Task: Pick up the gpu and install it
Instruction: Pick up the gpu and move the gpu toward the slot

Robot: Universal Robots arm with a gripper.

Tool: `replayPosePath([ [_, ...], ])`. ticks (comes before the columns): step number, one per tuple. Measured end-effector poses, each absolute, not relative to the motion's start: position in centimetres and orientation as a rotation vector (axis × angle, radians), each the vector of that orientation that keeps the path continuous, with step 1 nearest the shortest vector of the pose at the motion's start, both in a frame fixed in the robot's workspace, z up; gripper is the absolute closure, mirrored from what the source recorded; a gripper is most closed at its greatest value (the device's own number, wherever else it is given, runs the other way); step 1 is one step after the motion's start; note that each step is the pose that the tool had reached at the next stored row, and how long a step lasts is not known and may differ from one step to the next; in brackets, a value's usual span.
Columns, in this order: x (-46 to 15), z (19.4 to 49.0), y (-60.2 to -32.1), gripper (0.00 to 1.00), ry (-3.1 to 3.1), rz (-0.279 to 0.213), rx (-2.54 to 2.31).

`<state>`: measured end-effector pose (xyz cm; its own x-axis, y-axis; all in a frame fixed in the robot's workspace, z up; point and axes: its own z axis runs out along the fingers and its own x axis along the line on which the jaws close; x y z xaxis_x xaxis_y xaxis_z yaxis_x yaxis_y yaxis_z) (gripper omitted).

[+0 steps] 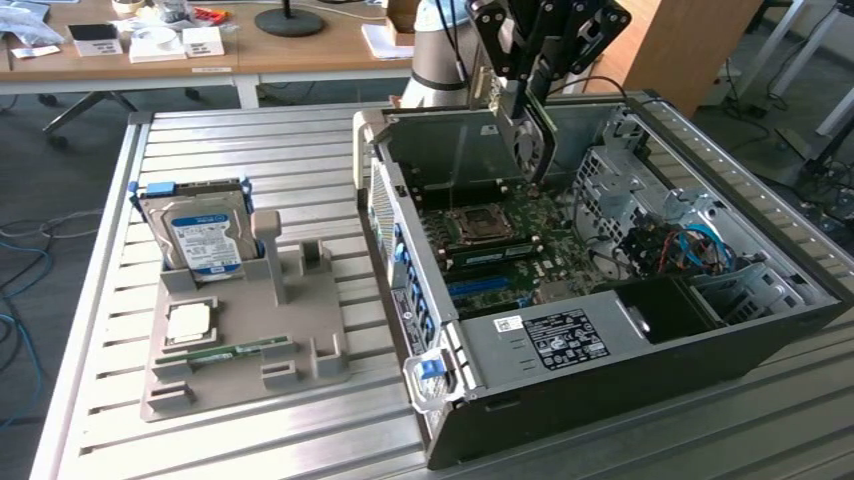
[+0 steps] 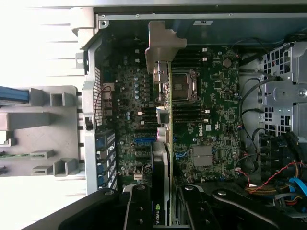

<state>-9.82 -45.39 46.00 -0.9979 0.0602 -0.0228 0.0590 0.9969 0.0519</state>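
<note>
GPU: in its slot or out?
Out. The claw grips the GPU above the motherboard, not laid along any slot.

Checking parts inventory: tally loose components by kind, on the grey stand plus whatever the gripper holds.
gpu: 1
hard drive: 1
processor chip: 1
memory stick: 1
Total: 4
</note>
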Motion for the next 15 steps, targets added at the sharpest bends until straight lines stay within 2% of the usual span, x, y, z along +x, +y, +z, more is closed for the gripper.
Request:
replayPosePath([
  [15,-8.5,46.0,-45.4,0.73,3.115,0.080,0.093],
])
